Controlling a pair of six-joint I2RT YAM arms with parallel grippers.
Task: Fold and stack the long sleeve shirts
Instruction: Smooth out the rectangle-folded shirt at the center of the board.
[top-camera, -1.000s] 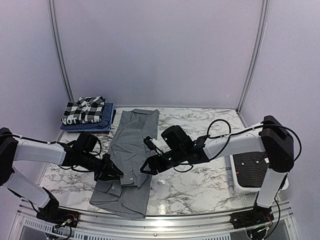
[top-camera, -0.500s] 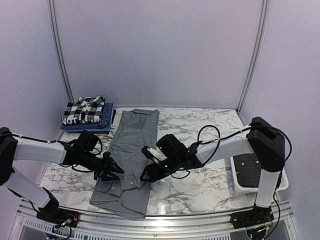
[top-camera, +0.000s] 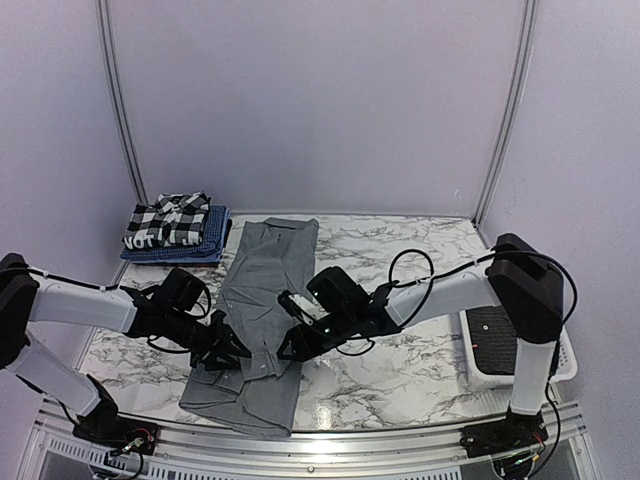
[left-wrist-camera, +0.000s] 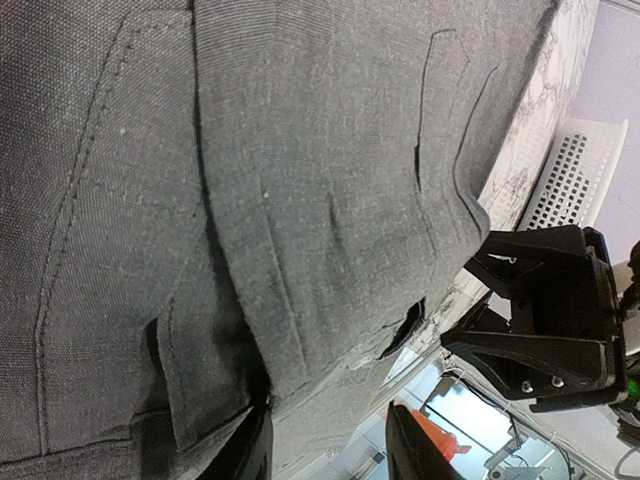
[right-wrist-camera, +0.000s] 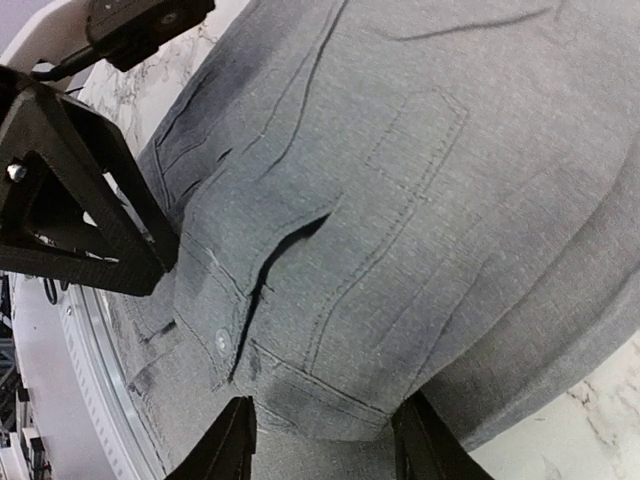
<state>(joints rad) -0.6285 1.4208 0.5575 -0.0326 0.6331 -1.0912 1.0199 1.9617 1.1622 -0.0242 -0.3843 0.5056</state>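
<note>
Our left gripper (top-camera: 230, 352) stands part-open at the left edge of the mid-grey shirt (top-camera: 265, 275), which lies on the counter (top-camera: 400, 380) with its long axis running away from us. Our right gripper (top-camera: 287, 347), likewise part-open, straddles the opposite edge, equally near.

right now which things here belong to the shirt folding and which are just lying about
Part of the job:
- grey shirt, laid out on the table
- checked shirt, folded, far left
- blue shirt, folded under the checked one

Just lying about:
- basket, off to the right
</note>
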